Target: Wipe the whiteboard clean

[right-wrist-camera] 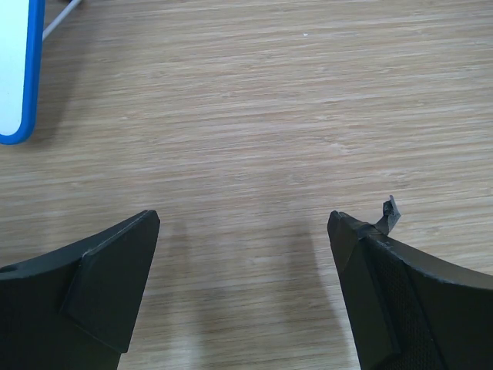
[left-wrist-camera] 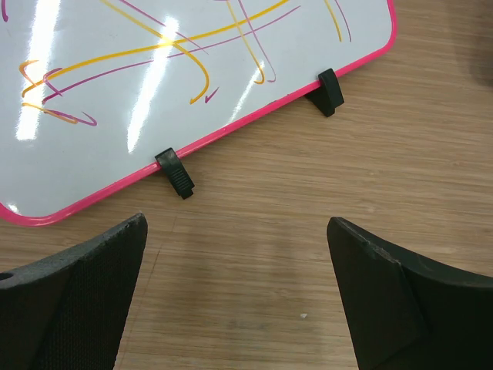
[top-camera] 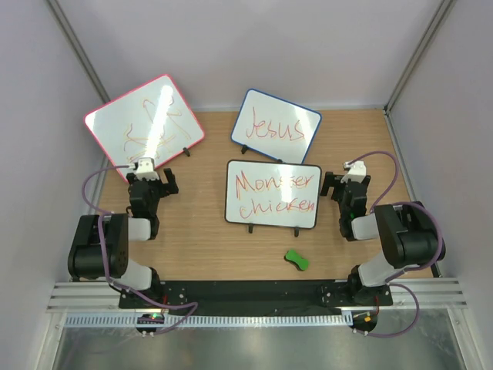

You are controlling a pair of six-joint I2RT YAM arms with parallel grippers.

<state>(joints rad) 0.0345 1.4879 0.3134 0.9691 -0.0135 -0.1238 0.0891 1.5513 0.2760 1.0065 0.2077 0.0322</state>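
Observation:
The whiteboard (top-camera: 273, 194) with a thin black frame stands on two small black feet at the table's middle; it reads "Monster chicken" in orange-red. A green eraser (top-camera: 296, 260) lies on the table in front of it. My left gripper (top-camera: 151, 172) is open and empty, left of the board, near the pink-framed board. My right gripper (top-camera: 344, 179) is open and empty, right of the board. In the left wrist view my gripper (left-wrist-camera: 237, 254) hovers over bare wood. In the right wrist view my gripper (right-wrist-camera: 243, 247) is also over bare wood.
A larger pink-red-framed board (top-camera: 143, 121) with yellow and purple scribbles stands at the back left; it also shows in the left wrist view (left-wrist-camera: 154, 92). A blue-framed board (top-camera: 275, 126) reading "Jesus" stands behind the middle; its edge shows in the right wrist view (right-wrist-camera: 17, 69). Walls enclose the table.

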